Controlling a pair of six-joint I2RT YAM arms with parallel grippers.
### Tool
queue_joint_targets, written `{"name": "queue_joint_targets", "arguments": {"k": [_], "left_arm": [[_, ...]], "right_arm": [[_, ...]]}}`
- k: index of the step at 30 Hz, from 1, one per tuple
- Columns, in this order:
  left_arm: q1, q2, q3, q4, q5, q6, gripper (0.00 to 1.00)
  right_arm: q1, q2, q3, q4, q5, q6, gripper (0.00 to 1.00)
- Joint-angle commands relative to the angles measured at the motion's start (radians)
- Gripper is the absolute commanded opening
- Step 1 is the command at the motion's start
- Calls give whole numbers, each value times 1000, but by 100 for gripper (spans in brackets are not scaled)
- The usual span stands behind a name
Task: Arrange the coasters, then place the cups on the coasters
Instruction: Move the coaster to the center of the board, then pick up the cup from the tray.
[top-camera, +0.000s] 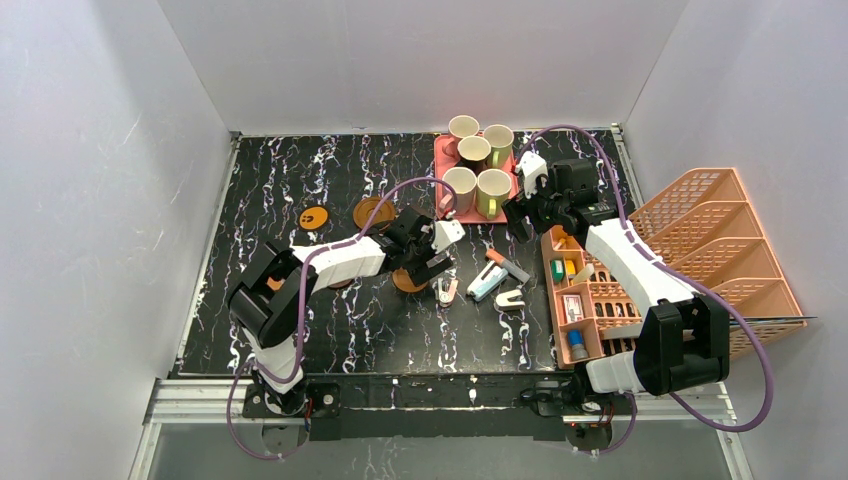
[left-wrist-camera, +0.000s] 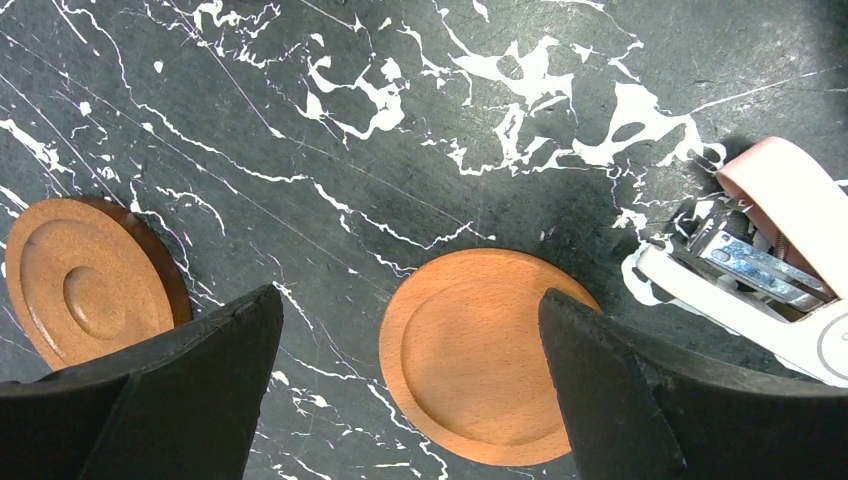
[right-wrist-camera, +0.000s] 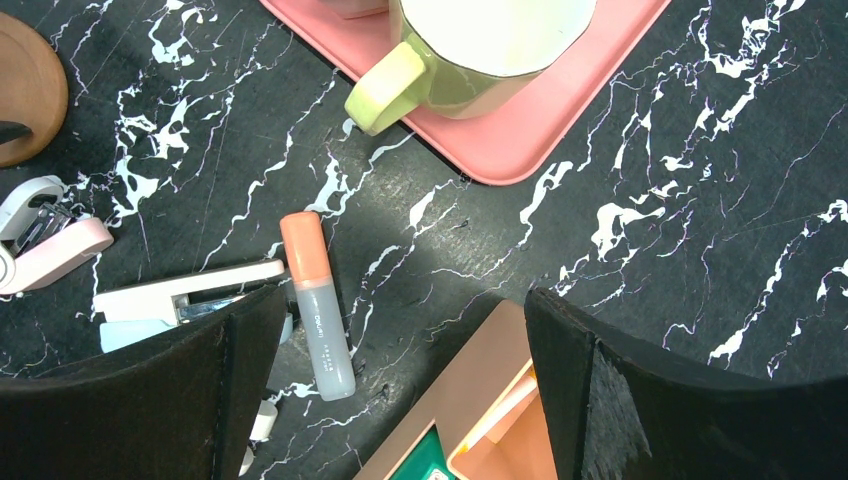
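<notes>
You have a table (top-camera: 500, 340) with a black top veined in white, filling the centre of the top view. Plain white panels enclose it on three sides: the back wall (top-camera: 400, 60) across the top of the frame, the left wall (top-camera: 90, 250) down the left, the right wall (top-camera: 760, 90) at upper right. A silver metal rail (top-camera: 200, 400) runs below the table's lower edge. Lighting is even and bright.
</notes>
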Motion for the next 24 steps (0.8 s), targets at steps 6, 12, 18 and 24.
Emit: {"name": "queue_joint_targets", "arguments": {"k": [6,12,18,24], "left_arm": [[-7,-119,-20,-18,-47,-9,98],[34,-392,-41,-51,-77,-7,98],[192,-654,-114,-68,-147,-30,98],[459,-867,-296,-72,2,-21,98]], "right_arm": [[-2,-28,28,16,-12,-11,98],[-2,-29,28,16,-11,-11,98],[-2,-28,28,14,-6,-11,98],[-2,-29,29,14,-1,-11,98]]}}
